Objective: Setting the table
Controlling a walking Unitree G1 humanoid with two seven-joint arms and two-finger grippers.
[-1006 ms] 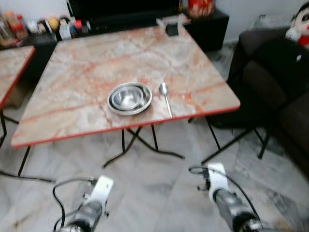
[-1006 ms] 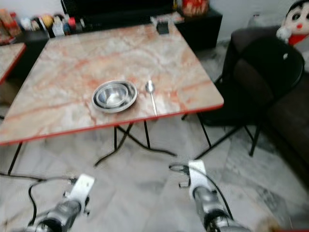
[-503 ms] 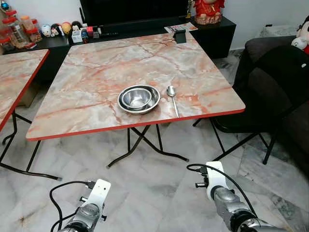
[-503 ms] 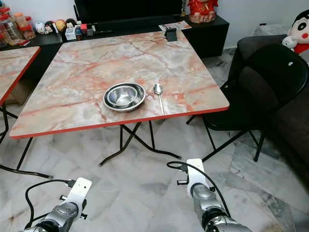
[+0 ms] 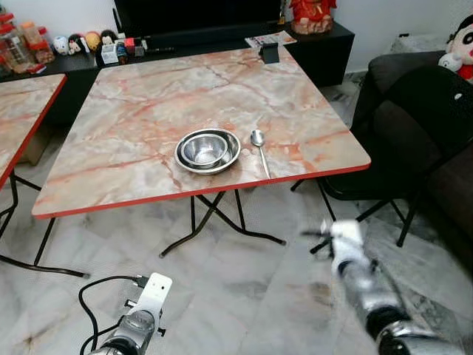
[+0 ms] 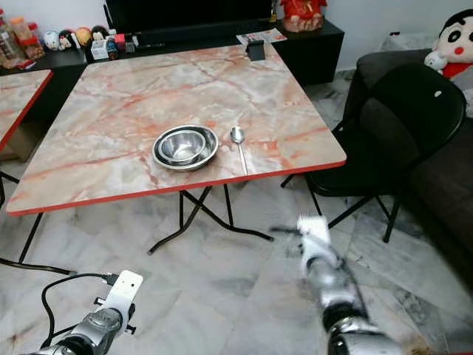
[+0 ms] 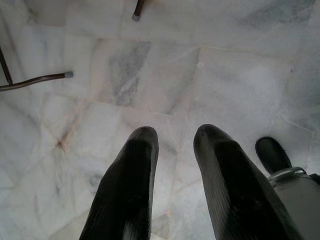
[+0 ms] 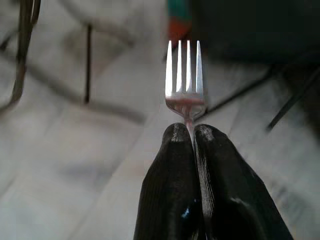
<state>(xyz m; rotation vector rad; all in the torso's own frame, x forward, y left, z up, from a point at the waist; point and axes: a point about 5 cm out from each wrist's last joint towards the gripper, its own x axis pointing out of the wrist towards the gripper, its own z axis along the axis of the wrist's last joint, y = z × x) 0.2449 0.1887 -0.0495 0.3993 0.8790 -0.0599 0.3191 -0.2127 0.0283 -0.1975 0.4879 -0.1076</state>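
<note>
While the right gripper [image 8: 186, 131] is blurred in the head views, the right wrist view shows it clearly: its two black fingers [image 8: 172, 165] are pressed together on the handle of a fork [image 8: 184, 75], whose four tines stick out beyond the fingertips. That arm [image 6: 325, 274] is raised over the marble floor [image 5: 244, 288], in front of the surface [image 5: 148, 96] and nearer its right corner.

On the surface, a steel bowl [image 5: 208, 150] sits close to the front red edge [image 5: 199, 194], and a spoon [image 5: 258, 150] lies just to the right of the bowl, apart from it, its handle pointing at that edge. To the left of the bowl and behind it the marble top is bare up to a small dark holder [image 5: 270, 52] at the far edge. The stretch right of the spoon runs bare to the right corner.

A black chair [image 6: 399, 126] stands right of the surface, close to its corner, with a dark sofa [image 6: 451, 185] beyond it. A second table [image 5: 18, 111] stands to the left, a gap between the two. The crossed legs [image 5: 214, 222] fold under the surface, behind the open floor where the arms hang.

The left gripper [image 7: 175, 137] hangs low over the floor, its fingers [image 7: 132, 170] spread a little and holding nothing; a leg tip [image 7: 67, 75] shows ahead of it in the left wrist view.
</note>
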